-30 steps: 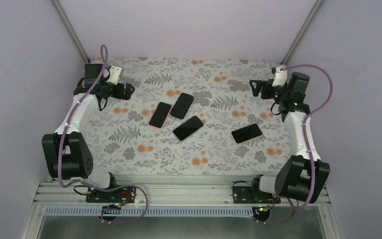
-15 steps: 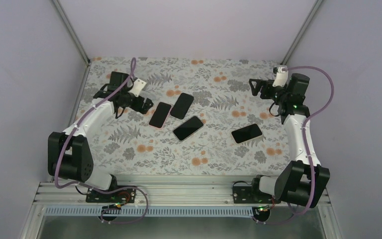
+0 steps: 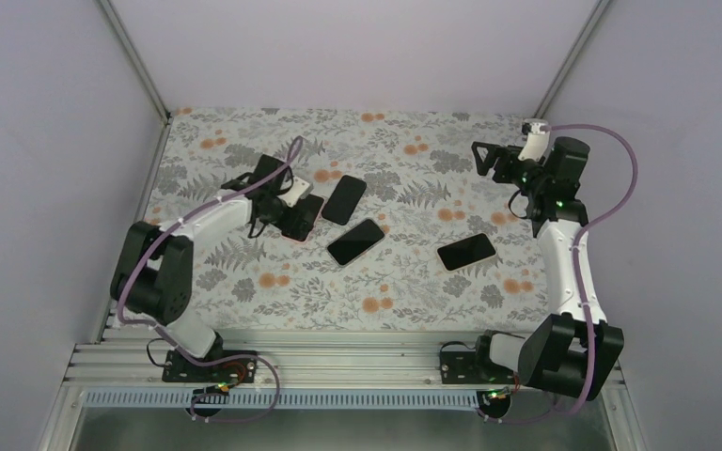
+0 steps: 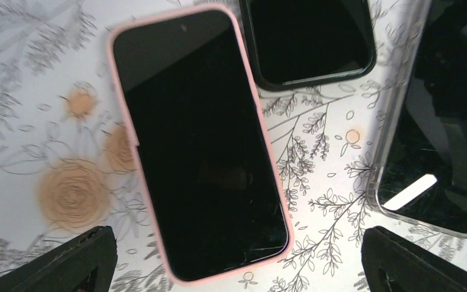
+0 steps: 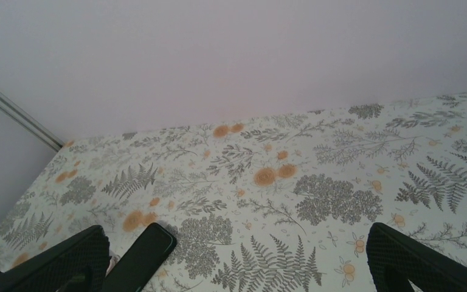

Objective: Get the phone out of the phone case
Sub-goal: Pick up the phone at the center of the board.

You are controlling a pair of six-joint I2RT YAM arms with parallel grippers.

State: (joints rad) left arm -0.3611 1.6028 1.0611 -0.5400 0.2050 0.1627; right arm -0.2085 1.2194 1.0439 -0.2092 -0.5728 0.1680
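A phone in a pink case [image 4: 197, 140] lies flat, screen up, on the floral table. In the top view my left gripper [image 3: 291, 214] hovers right over the pink-cased phone [image 3: 312, 207] and hides part of it. The left gripper [image 4: 237, 267] is open, its black fingertips [image 4: 67, 261] standing wide on either side of the phone's near end, holding nothing. My right gripper [image 3: 482, 162] is open and empty at the far right of the table, raised and well away from the phones; in its wrist view the right gripper [image 5: 237, 261] faces the back wall.
A phone in a black case [image 3: 343, 199] lies just beyond the pink one, and the black-cased phone [image 4: 307, 39] nearly touches it. A clear-cased phone [image 3: 355, 241] lies to its right. Another dark phone [image 3: 466, 251] lies toward the right arm. Walls enclose three sides.
The left arm has swung from the table's far left corner rightward to above the pink-cased phone. The right arm has barely moved. Both grippers stayed open.
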